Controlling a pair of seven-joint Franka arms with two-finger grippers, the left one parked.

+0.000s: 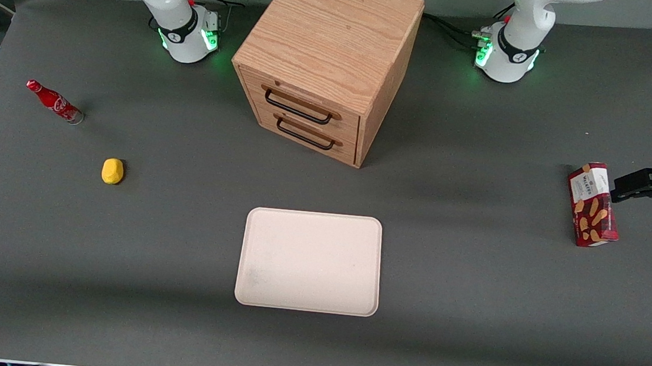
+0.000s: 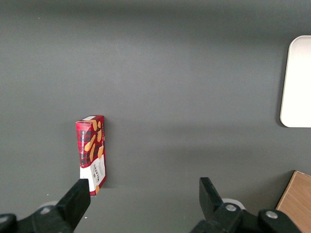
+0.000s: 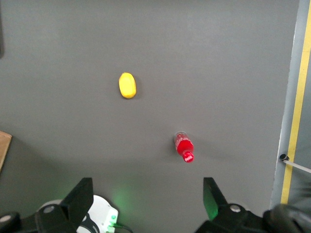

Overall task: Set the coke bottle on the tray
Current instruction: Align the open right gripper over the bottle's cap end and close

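Gripper hangs spread wide, holding nothing, high above the upright slim red coke bottle; a careless descent could topple it, well apart from the pale cream rectangular tray.

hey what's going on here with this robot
Nothing is being held yet. The gripper hangs open, high above the table, looking down on the coke bottle, which stands upright toward the working arm's end with a yellow object near it. The tray lies in front of the wooden drawer cabinet.
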